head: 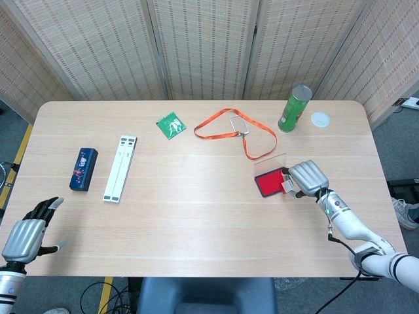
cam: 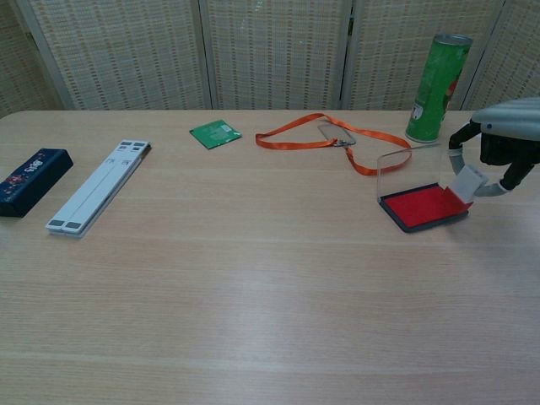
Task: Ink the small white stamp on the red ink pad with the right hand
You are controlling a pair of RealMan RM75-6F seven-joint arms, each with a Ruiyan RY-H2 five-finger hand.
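Note:
The red ink pad (head: pixel 269 182) (cam: pixel 422 207) lies in its dark tray at the table's right, its clear lid (cam: pixel 407 173) standing upright behind it. My right hand (head: pixel 307 178) (cam: pixel 504 145) holds the small white stamp (cam: pixel 466 183) (head: pixel 287 186) between thumb and fingers, tilted, its red lower end at the pad's right edge. In the chest view that end seems to touch the pad's rim. My left hand (head: pixel 27 234) hovers off the table's near left corner, fingers apart, holding nothing.
A green can (head: pixel 294 108) (cam: pixel 436 77) and a white round lid (head: pixel 319 119) stand behind the pad. An orange lanyard (head: pixel 232 129), a green card (head: pixel 171 125), a white folded bar (head: pixel 120 167) and a dark blue box (head: pixel 83 168) lie further left.

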